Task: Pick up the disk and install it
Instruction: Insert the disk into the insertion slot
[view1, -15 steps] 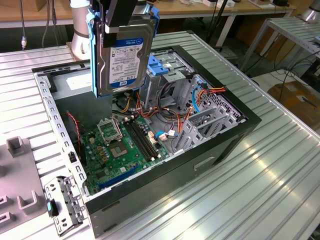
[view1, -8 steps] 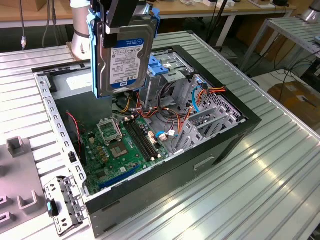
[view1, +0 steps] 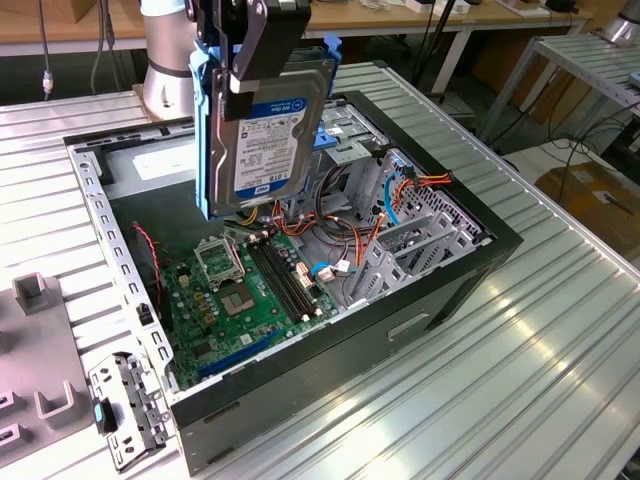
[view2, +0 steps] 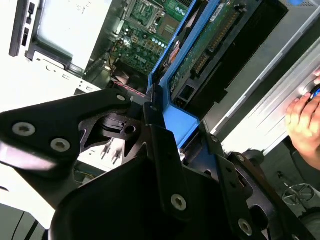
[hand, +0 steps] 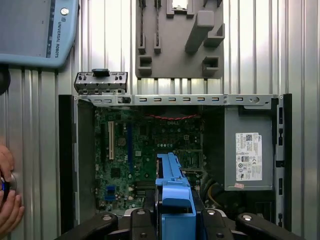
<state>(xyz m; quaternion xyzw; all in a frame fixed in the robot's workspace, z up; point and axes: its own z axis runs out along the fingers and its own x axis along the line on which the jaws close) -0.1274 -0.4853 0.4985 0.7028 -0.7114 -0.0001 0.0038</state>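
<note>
Jaws: clamping on the upper end of the disk (view1: 268, 125).
Disk: hanging upright above the open computer case (view1: 420, 320), over its circuit board (view1: 230, 300).
Computer case: lying on the tabletop (view1: 520, 390).

Exterior view: bright, even overhead light. Hard glare streaks on the ribbed table (view1: 560, 330). Inside of the computer case (view1: 330, 370) is shaded, darkest on the motherboard (view1: 240, 290) under the disk (view1: 268, 120). Second wrist view: harsh contrast, power supply box (view2: 70, 30) blown out white, my tool (view2: 170, 125) near-black. First wrist view: flat and evenly lit, bright glare streaks on the table, case floor dim.
</note>
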